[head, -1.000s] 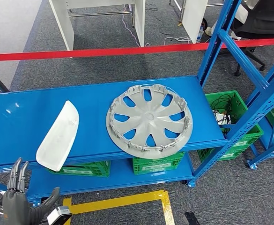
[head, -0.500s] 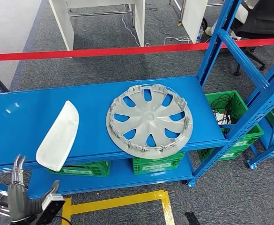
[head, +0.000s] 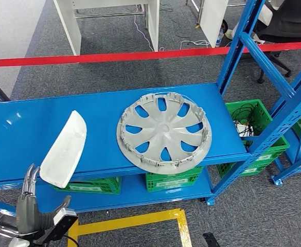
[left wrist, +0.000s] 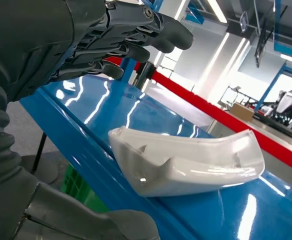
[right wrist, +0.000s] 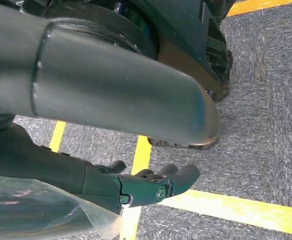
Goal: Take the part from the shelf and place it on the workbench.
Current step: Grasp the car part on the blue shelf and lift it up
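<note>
A white curved part [head: 64,149] lies at the left of the blue shelf [head: 102,105], its near end over the front edge. A grey wheel cover [head: 164,131] lies flat at the shelf's right. My left hand [head: 29,206] stands just below and left of the white part's near end, fingers apart and pointing up, holding nothing. In the left wrist view the white part [left wrist: 185,162] lies close ahead, between the spread fingers [left wrist: 137,35] and the thumb [left wrist: 99,225], untouched. My right hand [right wrist: 144,187] hangs over the grey floor, fingers stretched out, empty.
Blue shelf uprights [head: 237,46] rise at the right. Green crates [head: 257,128] [head: 172,180] sit under and beside the shelf. A red barrier tape [head: 102,56] runs behind it, with white table legs [head: 69,25] beyond. Yellow floor lines [head: 141,221] mark the ground in front.
My left hand moved right and up, closer to the near end of the white part. The parts on the shelf have not moved.
</note>
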Robot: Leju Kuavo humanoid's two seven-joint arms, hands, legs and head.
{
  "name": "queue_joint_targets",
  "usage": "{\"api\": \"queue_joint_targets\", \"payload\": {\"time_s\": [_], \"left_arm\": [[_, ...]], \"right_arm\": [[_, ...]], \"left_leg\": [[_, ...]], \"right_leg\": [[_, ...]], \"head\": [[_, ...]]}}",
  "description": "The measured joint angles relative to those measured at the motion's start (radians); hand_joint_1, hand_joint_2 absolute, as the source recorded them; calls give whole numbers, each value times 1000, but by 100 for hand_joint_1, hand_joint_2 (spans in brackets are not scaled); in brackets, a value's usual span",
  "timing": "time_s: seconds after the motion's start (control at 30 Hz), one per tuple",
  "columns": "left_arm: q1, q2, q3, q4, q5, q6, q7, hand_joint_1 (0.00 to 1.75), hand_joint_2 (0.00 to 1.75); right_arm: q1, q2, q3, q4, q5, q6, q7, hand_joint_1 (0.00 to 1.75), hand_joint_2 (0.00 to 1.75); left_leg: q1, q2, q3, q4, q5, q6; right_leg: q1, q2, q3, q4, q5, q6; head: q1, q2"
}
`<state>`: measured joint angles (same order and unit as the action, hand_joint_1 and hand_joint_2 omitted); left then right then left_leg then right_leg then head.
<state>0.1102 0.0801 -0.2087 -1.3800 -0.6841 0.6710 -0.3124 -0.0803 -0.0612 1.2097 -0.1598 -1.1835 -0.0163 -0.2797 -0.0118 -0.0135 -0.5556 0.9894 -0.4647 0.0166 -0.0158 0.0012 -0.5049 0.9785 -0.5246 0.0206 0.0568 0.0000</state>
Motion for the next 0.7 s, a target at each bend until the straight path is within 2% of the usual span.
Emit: {"api": "queue_joint_targets", "payload": {"time_s": [0.7], "left_arm": [[-61, 73, -31, 69, -82, -97, 68, 0, 175]], "right_arm": [[0, -13, 14, 1, 4, 13, 3, 0, 0]], "left_leg": [[0, 0, -1, 0, 0, 0]], "right_leg": [[0, 0, 0, 0, 0, 0]], "head": [[0, 0]]}}
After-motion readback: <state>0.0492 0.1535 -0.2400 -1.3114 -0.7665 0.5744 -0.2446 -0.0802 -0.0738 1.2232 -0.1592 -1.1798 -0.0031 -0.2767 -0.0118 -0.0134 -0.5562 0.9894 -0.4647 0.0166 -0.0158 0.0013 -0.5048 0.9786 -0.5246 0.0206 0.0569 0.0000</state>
